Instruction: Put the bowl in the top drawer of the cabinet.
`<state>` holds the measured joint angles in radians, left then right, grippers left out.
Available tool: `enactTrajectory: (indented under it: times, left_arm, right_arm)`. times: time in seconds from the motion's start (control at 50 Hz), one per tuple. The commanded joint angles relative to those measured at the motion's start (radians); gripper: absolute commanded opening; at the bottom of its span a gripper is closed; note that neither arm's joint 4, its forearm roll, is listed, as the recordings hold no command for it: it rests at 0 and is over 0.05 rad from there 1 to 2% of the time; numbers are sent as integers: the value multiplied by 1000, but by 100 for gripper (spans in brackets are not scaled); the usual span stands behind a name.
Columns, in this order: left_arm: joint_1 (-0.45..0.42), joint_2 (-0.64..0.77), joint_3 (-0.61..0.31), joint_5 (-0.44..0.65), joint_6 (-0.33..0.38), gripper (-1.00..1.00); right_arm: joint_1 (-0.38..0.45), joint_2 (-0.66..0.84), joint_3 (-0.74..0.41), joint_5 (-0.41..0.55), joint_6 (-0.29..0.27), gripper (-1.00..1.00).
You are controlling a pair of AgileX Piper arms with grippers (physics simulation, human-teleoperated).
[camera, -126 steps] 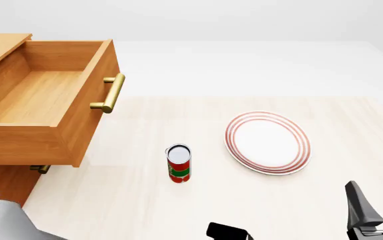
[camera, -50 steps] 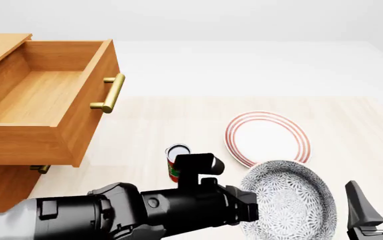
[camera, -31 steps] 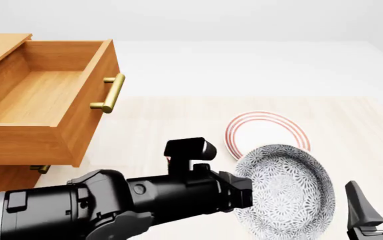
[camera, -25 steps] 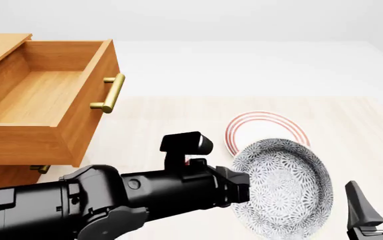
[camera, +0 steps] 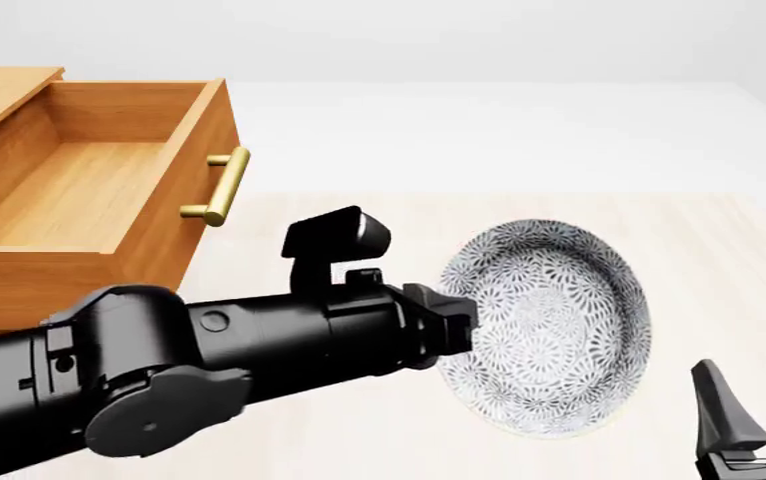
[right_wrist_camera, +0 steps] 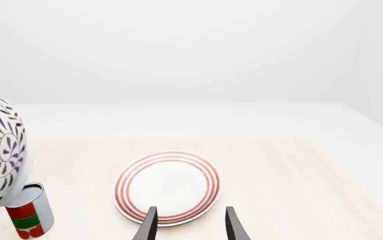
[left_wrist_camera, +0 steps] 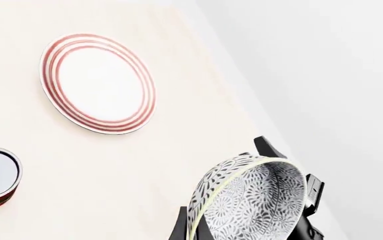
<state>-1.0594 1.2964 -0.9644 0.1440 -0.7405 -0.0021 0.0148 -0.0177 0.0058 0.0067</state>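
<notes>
Front view: left gripper point(camera: 457, 325) pinches the bowl point(camera: 543, 325), apparently hiding the plate; right gripper point(camera: 754, 400) spread.

— Can you read any words or numbers here?

— No, none. The can point(right_wrist_camera: 28, 211) has a red and green label, but it shows only color patches, no letters.

— What about the bowl point(camera: 546, 325)?

— Just small dark flowers, no writing. The plate point(right_wrist_camera: 167, 186) has red rings and nothing else.

— And the cabinet point(camera: 10, 92)?

— Plain wood. The top drawer point(camera: 83, 200) and its brass handle point(camera: 220, 186) carry no signs either.
</notes>
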Motion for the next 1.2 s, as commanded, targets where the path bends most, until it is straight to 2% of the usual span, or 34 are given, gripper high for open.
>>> enactTrajectory:
  times: [0.02, 0.78, 1.2]
  left_arm:
    - [17, -36, -33, 37, 16, -100]
    - [124, -153, -181, 211, 90, -100]
    - [230, -232, -254, 304, 117, -100]
  right_arm:
    - [0, 1, -3, 2, 0, 100]
    - [0, 2, -3, 2, 0, 100]
    - [0, 2, -3, 1, 0, 100]
